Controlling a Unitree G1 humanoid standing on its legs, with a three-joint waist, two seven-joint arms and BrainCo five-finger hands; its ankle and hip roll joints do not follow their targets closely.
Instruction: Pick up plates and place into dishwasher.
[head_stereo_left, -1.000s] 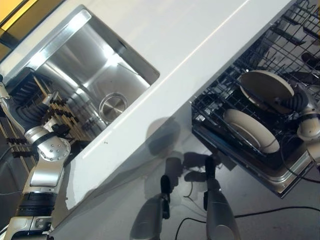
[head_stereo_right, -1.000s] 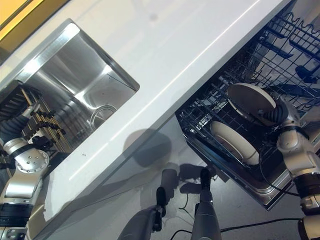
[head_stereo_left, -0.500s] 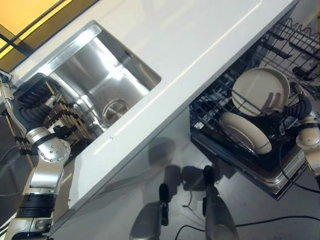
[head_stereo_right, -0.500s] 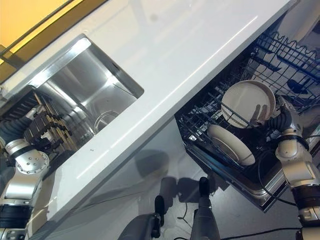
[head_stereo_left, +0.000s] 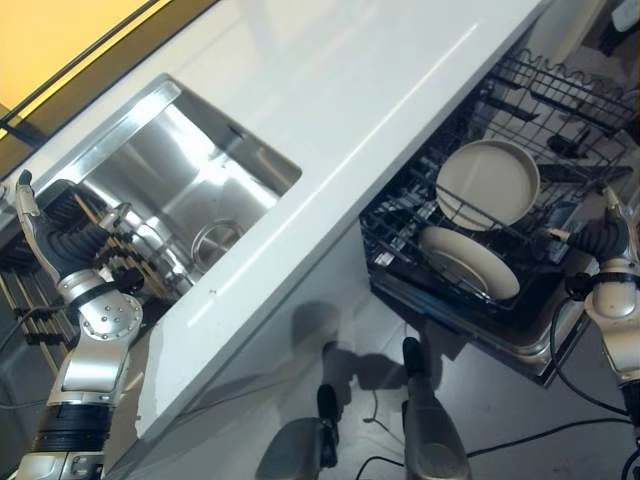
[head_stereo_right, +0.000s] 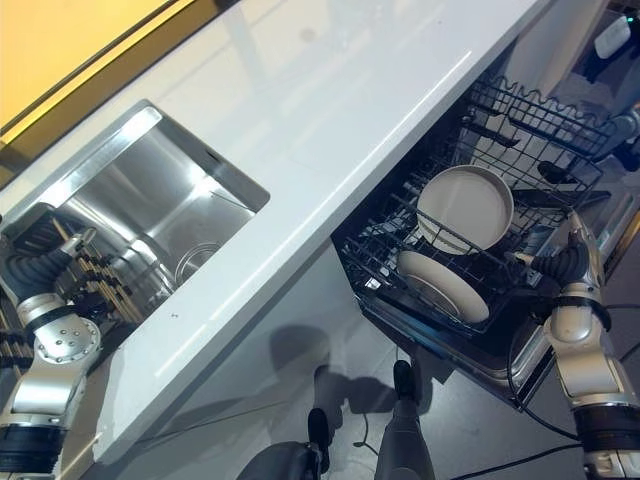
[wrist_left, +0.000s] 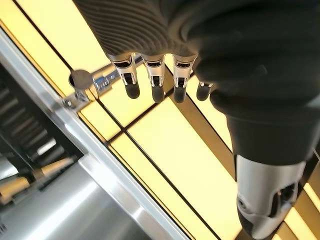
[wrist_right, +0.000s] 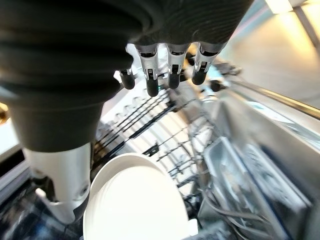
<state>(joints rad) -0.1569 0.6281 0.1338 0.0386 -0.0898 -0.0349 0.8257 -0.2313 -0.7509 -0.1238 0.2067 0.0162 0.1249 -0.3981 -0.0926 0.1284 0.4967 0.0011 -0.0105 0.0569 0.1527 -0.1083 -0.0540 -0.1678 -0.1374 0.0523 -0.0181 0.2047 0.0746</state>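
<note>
Overall, your white countertop (head_stereo_left: 330, 90) and stainless sink (head_stereo_left: 180, 170) carried no plates; both cream plates sat in the dishwasher's lower rack (head_stereo_right: 400, 250), just below the counter edge. The upper plate (head_stereo_right: 465, 208) lay tilted back between the tines, while the lower plate (head_stereo_right: 442, 285) stood steeper beside it. Your right hand (head_stereo_right: 572, 262) hung by the rack's outer side, fingers relaxed, holding nothing. Risk noted: a careless sweep there could knock the upper plate onto its neighbour. Your left hand (head_stereo_left: 75, 245) hovered by the dark drying rack (head_stereo_left: 125, 265) beside the sink, fingers straight and empty.

The right wrist view alone showed the upper plate's face close under the thumb; the left wrist view showed a faucet (wrist_left: 97, 85).
</note>
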